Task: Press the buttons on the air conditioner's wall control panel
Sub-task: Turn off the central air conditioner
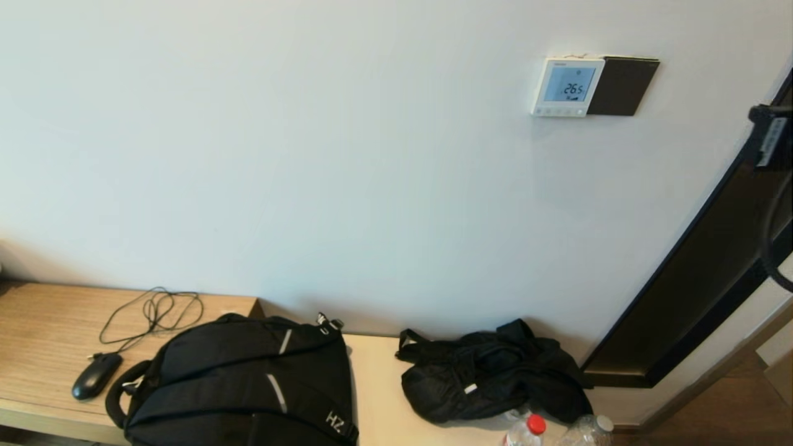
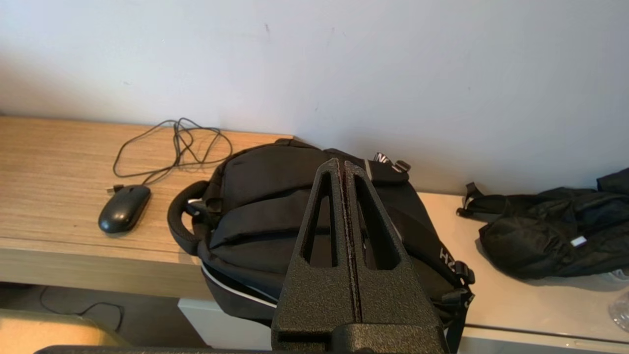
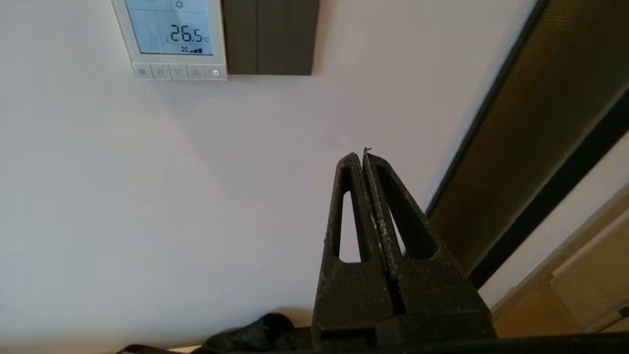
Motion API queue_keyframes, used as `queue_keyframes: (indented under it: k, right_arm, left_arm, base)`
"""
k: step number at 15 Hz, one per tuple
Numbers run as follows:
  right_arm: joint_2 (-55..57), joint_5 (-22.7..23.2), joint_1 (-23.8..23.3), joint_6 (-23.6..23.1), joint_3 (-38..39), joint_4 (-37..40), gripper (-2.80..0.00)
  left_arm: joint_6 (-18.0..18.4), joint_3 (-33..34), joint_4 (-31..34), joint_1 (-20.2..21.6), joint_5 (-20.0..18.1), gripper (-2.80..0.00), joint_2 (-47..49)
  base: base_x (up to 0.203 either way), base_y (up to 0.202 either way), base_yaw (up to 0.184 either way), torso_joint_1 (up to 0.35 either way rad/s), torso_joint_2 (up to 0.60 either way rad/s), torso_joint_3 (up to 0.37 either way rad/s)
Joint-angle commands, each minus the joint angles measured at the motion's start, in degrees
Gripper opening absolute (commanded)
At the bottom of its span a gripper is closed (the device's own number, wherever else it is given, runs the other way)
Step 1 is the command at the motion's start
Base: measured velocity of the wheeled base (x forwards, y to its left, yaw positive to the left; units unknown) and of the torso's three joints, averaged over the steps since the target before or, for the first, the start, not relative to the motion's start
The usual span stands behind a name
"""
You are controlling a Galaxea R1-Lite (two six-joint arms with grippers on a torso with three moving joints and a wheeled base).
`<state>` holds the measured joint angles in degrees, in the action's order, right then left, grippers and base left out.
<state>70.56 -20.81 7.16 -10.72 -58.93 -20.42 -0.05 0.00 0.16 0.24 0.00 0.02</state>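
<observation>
Both sets of jaws are clenched tight with nothing between them. The right gripper is raised toward the pale wall, its closed tips forming one blunt point, well below and to the side of the air conditioner's wall control panel. The left gripper hangs parked over a black backpack on the wooden desk; only the right arm shows in the head view.

The panel is a small white square w/ a pale blue screen reading 26.5, mounted high on the wall toward the robot's right, touching a dark brown plate beside it. The buttons sit in a row along the panel's lower edge, approx five of them.

Judged step: approach, w/ no button touched yet. The next move likely calls for lifting the right gripper up and across to the button row, then pushing straight in w/ the closed tips. The buttons sit close together, so aim must be fine to avoid hitting two at once.

Also on the desk: a wired mouse; on the white surface beside the desk: a crumpled black bag.
</observation>
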Motion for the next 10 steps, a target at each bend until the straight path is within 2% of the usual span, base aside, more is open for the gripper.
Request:
queue_keyframes:
  k: [1, 6, 10]
  right_arm:
    - [-11.0, 0.1, -0.2, 0.1, 3.0, 4.1, -2.80]
    - [-25.5, 2.2, -0.2, 0.4, 15.4, 10.0, -2.80]
    - [-36.6, 7.5, -1.6, 0.5, 26.5, 15.0, -2.80]
  left_arm:
    - [0.0, 0.0, 0.0, 0.0, 0.0, -2.80, 0.0]
    - [0.0, 0.0, 0.0, 0.0, 0.0, -2.80, 0.0]
    - [0.0, 0.0, 0.0, 0.0, 0.0, -2.80, 0.0]
  base:
    - [0.000, 0.000, 0.000, 0.000, 0.00, 0.000]
    - [0.000, 0.000, 0.000, 0.000, 0.00, 0.000]
    - [0.000, 0.000, 0.000, 0.000, 0.00, 0.000]
